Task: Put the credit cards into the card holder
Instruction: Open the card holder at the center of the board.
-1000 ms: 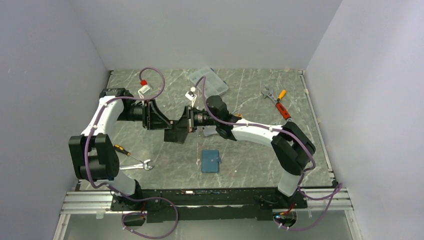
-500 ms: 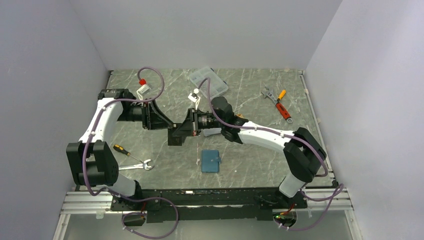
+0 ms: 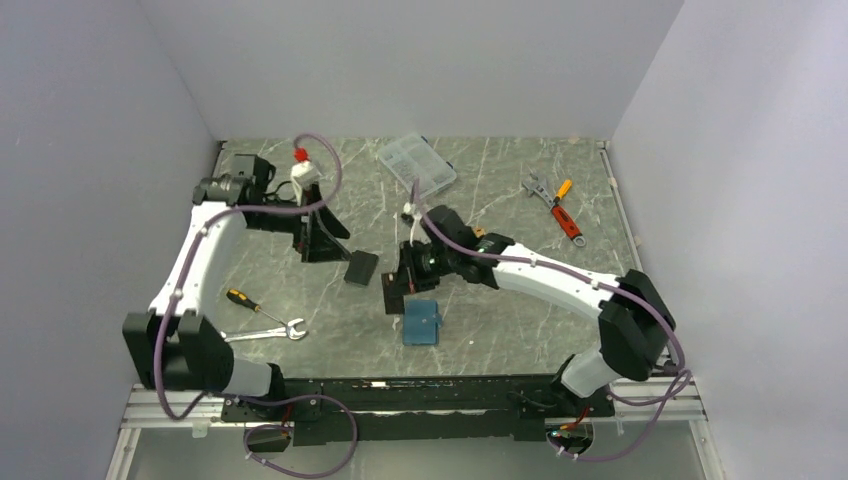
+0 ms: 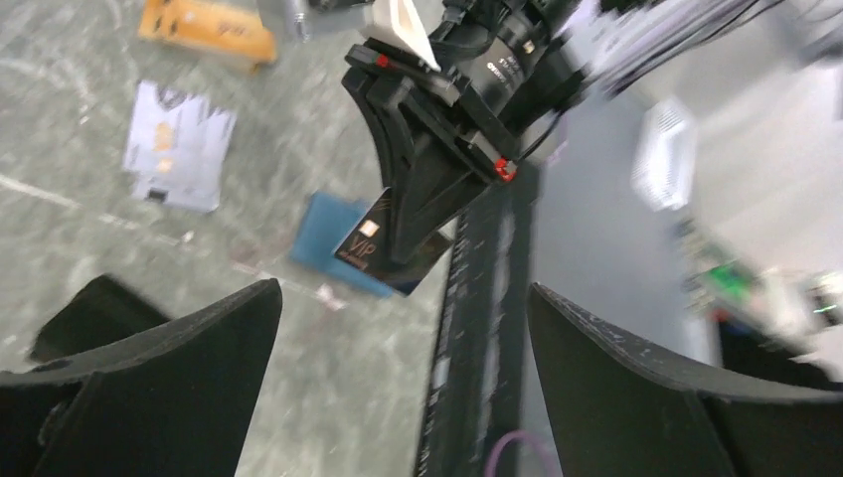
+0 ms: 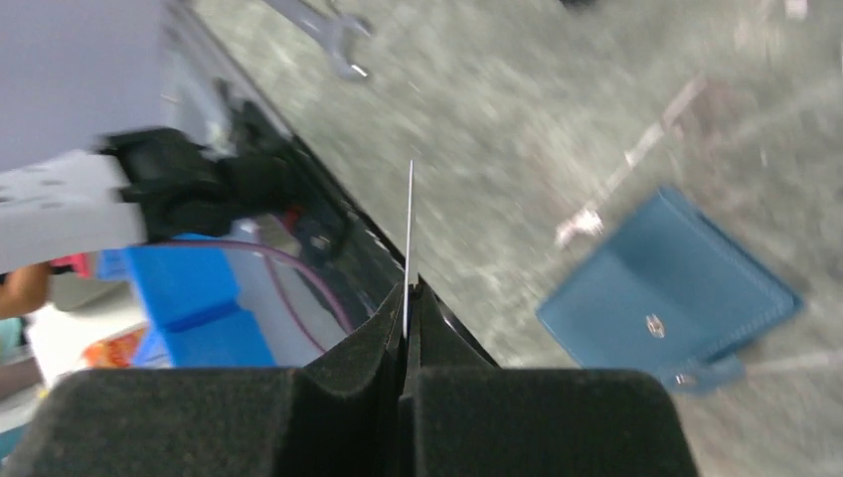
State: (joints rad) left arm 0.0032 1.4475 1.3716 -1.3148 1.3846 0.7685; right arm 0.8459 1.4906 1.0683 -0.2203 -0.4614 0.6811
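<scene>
My right gripper (image 3: 398, 290) (image 5: 408, 293) is shut on a thin dark credit card (image 4: 373, 243) with "VIP" print, seen edge-on (image 5: 409, 234) in the right wrist view. It hangs just above the back left corner of the teal card holder (image 3: 422, 322) (image 5: 676, 288), which lies closed on the table. In the left wrist view a silver-grey card (image 4: 179, 144) and an orange card (image 4: 204, 30) lie flat beyond it. My left gripper (image 3: 325, 240) (image 4: 403, 338) stands wide open and holds nothing, back left of the holder.
A flat black case (image 3: 360, 267) lies between the two grippers. A clear compartment box (image 3: 417, 163) sits at the back. A screwdriver (image 3: 243, 300) and wrench (image 3: 268, 331) lie front left. More tools (image 3: 552, 203) lie back right.
The two grippers met at mid-table earlier. My left gripper has opened. My right gripper has swung forward and down with the card, over the card holder.
</scene>
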